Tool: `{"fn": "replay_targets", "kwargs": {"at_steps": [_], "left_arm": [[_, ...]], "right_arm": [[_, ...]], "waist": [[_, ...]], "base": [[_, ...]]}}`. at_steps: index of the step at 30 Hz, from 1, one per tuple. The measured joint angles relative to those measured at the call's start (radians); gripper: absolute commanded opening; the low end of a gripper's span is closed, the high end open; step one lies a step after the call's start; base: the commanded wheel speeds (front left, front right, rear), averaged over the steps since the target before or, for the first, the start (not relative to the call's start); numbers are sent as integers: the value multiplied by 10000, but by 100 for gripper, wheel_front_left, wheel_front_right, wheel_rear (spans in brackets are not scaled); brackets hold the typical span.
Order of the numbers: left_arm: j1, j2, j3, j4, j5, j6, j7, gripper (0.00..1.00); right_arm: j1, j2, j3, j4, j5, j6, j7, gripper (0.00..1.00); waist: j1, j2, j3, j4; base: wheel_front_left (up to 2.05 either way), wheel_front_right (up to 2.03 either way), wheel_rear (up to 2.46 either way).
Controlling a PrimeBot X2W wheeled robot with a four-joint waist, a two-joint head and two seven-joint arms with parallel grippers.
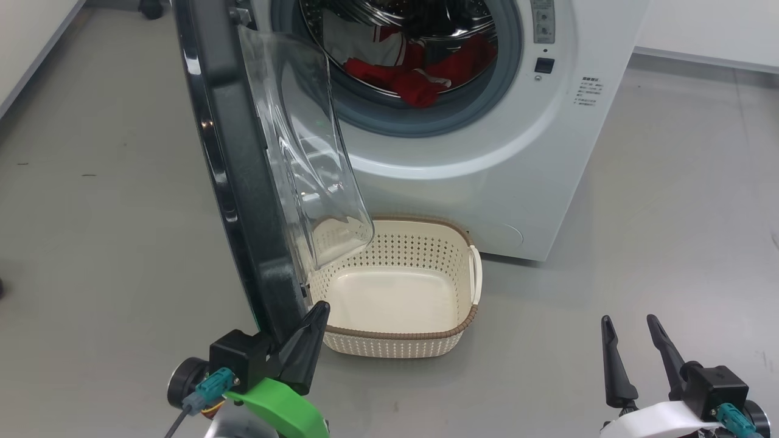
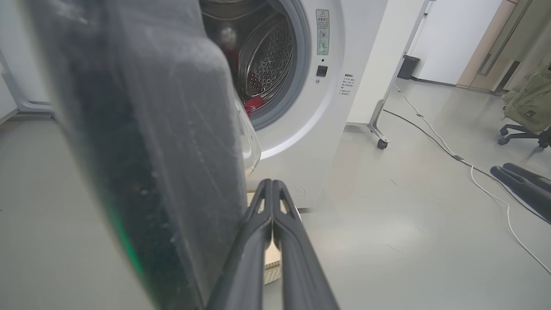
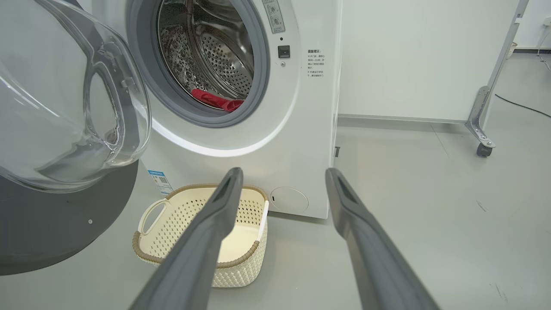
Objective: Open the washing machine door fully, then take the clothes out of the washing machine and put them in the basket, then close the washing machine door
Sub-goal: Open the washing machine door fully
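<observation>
The washing machine (image 1: 487,182) stands with the washing machine door (image 1: 243,182) swung out edge-on toward me, its clear glass bowl (image 1: 304,152) over the basket's left side. Red clothes (image 1: 426,73) lie in the drum, also seen as clothes (image 3: 217,101). The cream basket (image 1: 395,334) sits on the floor in front of the machine, with nothing in it. My left gripper (image 1: 316,313) is shut, its tips beside the door's lower inner edge (image 2: 150,150); I cannot tell whether they touch. My right gripper (image 1: 628,321) is open and holds nothing, well right of the basket (image 3: 241,260).
A wheeled partition leg (image 3: 482,129) stands right of the machine. Cables (image 2: 430,133) run across the grey floor beyond it. An office chair with a green bag (image 2: 529,107) is further right. A wall runs along the left (image 1: 30,48).
</observation>
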Motion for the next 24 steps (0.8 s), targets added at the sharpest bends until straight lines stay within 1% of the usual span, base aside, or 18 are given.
{"fn": "replay_targets", "kwargs": {"at_steps": [4, 12, 16, 24], "left_arm": [[-1, -2, 33, 2, 2, 25, -92, 0], [-7, 0, 236, 92, 58, 261, -378, 0], [-11, 2, 349, 157, 63, 301, -516, 0], [-19, 40, 951, 301, 38, 454, -880, 0]], "right_arm": [[-36, 2, -81, -33, 0, -2, -2, 100], [-154, 0, -109, -65, -4, -2, 0, 100], [-162, 2, -104, -65, -8, 0, 0, 100], [-288, 6, -10, -56, -17, 12, -2, 100]], "waist": [[0, 0, 74, 240], [0, 0, 190, 746], [0, 0, 222, 984], [0, 0, 337, 1266]], "base": [[0, 0, 0], [0, 0, 0], [0, 0, 0], [0, 0, 0]]}}
